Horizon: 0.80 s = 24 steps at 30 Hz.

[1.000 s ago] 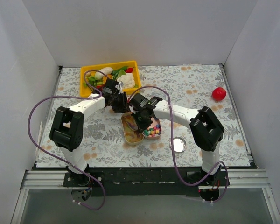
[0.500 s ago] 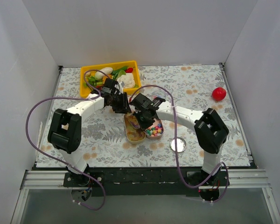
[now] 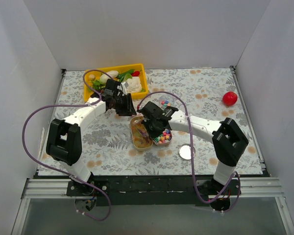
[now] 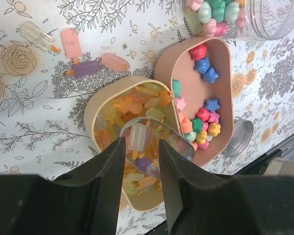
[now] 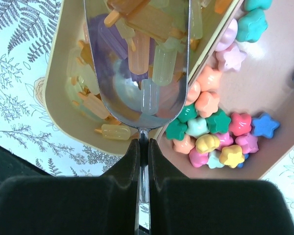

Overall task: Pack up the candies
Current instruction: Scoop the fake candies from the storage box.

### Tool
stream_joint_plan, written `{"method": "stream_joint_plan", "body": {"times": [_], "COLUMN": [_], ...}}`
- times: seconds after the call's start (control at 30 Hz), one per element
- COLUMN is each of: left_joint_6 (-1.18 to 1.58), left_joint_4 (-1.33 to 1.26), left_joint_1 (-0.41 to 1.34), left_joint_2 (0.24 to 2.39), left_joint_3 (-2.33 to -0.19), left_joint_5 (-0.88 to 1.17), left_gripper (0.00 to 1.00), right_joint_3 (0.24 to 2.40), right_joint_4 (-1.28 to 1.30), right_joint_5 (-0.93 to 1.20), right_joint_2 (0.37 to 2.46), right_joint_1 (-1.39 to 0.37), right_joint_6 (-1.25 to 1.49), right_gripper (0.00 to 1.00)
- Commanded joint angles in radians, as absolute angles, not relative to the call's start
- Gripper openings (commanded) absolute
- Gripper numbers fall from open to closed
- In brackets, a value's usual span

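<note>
- We are seeing the right gripper (image 5: pixel 143 147) clenching the thin handle of the shiny metal scoop (image 5: pixel 118 93), fingers pressed tight on it.
- The scoop's bowl is hanging over the tan oval compartment (image 5: pixel 56 105). It is carrying translucent yellow-orange popsicle-shaped candies (image 5: pixel 159 66), and more are lying in the compartment beneath.
- In the right wrist view, at 3 o'clock of the scoop, pastel star-shaped candies (image 5: pixel 206 122) are piling in the pink oval compartment (image 5: pixel 264 73), which is touching the tan one.
- From above, the left gripper (image 4: pixel 140 144) is poised at 11 o'clock of the two compartments, jaws parted, and we are finding nothing between them.
- A few loose candies (image 4: pixel 85 68) are lying on the floral tablecloth (image 3: pixel 210 88) just beyond the tan compartment.
- A clear plastic jar (image 3: pixel 164 104) holding candies is sitting at 1 o'clock of the compartments, and a round metal lid (image 3: pixel 187 152) at 4 o'clock.
- Open cloth is stretching toward 2 o'clock up to a small red ball (image 3: pixel 230 98). A yellow plastic tray (image 3: pixel 115 68) is crowding 11 o'clock, near the back wall.
</note>
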<state>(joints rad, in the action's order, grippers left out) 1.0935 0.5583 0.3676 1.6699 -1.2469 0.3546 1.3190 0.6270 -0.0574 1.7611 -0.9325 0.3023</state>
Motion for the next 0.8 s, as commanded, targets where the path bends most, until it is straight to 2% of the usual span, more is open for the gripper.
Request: {"method": "stream_joint_plan", "body": {"times": [0.0, 0.33, 0.57, 0.7, 0.77], "left_joint_6": [1.098, 1.121, 1.121, 1.117, 1.118], "left_joint_4": [0.571, 0.548, 0.548, 0.545, 0.54], "left_joint_1": [0.35, 0.311, 0.296, 0.296, 0.296], "left_joint_2": [1.601, 1.562, 1.546, 1.543, 1.534], "left_joint_3": [-1.284, -1.292, -1.29, -1.272, -1.256], "left_joint_5": [0.347, 0.305, 0.275, 0.261, 0.238], "left_gripper": [0.33, 0.34, 0.36, 0.46, 0.57], "right_joint_3": [1.31, 1.4, 1.577, 1.643, 1.658], "right_joint_4": [0.641, 0.722, 0.845, 0.887, 0.905], "right_joint_5": [-0.113, -0.158, -0.138, -0.121, -0.111], "right_joint_2": [1.675, 1.601, 1.64, 1.658, 1.663], "right_joint_1": [-0.943, -0.939, -0.87, -0.805, -0.769], "right_joint_6": [0.293, 0.322, 0.359, 0.359, 0.354], "right_gripper": [0.01, 0.01, 0.01, 0.01, 0.01]}}
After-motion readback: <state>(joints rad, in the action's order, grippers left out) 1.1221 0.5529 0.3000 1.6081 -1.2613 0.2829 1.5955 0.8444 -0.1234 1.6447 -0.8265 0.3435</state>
